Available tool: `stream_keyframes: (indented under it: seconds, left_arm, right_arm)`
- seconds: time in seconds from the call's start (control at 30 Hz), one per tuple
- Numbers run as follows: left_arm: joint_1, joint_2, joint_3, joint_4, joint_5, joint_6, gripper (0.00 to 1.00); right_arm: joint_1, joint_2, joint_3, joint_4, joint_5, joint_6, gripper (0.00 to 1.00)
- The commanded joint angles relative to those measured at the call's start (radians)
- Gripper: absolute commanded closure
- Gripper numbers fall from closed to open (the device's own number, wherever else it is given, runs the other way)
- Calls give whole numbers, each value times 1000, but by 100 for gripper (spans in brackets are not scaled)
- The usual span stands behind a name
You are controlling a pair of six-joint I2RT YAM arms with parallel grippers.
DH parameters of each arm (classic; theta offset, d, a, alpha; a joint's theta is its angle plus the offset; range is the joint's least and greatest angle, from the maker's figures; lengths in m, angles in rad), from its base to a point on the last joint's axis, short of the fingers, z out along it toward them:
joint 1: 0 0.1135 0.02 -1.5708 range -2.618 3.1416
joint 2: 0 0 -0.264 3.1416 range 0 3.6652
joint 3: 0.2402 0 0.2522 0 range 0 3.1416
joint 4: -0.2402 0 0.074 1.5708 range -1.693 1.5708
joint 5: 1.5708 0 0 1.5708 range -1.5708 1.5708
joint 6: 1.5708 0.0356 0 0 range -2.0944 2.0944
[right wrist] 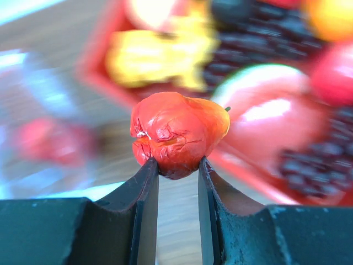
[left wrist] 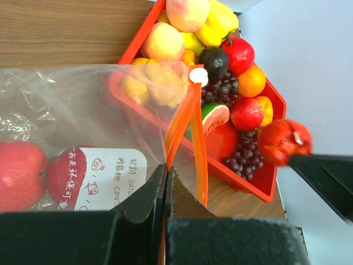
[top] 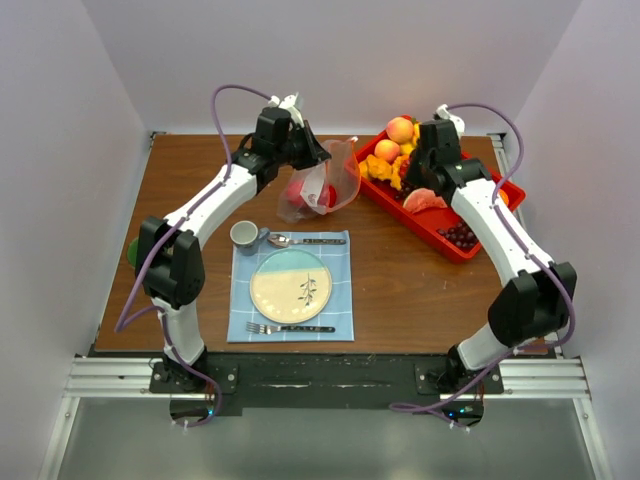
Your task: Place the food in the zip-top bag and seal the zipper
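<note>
The clear zip-top bag point(top: 322, 186) lies at the table's back centre, its mouth facing the red tray point(top: 476, 243). My left gripper point(top: 314, 153) is shut on the bag's mouth edge; in the left wrist view point(left wrist: 165, 169) the orange-red zipper point(left wrist: 181, 128) runs out from between the closed fingers. Two red apples point(left wrist: 21, 174) lie inside the bag. My right gripper point(right wrist: 177, 165) is shut on a crinkled red fruit point(right wrist: 176, 132), held above the tray's near-left side; this fruit also shows in the left wrist view point(left wrist: 283, 141). More food point(left wrist: 215, 61) fills the tray.
A blue placemat point(top: 338, 322) near the front centre carries a plate point(top: 291, 286), fork point(top: 285, 328), spoon point(top: 300, 240) and a small cup point(top: 246, 236). A green object point(top: 133, 251) sits at the table's left edge. White walls enclose three sides.
</note>
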Motion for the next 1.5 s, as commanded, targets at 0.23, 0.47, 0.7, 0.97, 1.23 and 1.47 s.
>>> stream_keyframes:
  seconds: [0.23, 0.47, 0.7, 0.97, 1.23, 1.47]
  left_arm:
    - [4, -32, 16, -15, 11, 10, 100]
    - [5, -50, 43, -53, 6, 27, 100]
    - [5, -71, 45, -70, -2, 36, 100]
    - [10, -82, 46, -73, -12, 38, 100]
    - [13, -91, 32, -62, -12, 33, 100]
    - [16, -96, 31, -62, -12, 30, 100]
  right_arm:
    - [260, 44, 142, 132, -83, 60, 92]
    - [271, 230, 252, 131, -85, 65, 84]
    - [271, 270, 297, 117, -74, 60, 25]
    - [271, 194, 251, 124, -80, 60, 18]
    - [272, 112, 203, 132, -94, 62, 18]
    - [271, 72, 216, 83, -70, 47, 18]
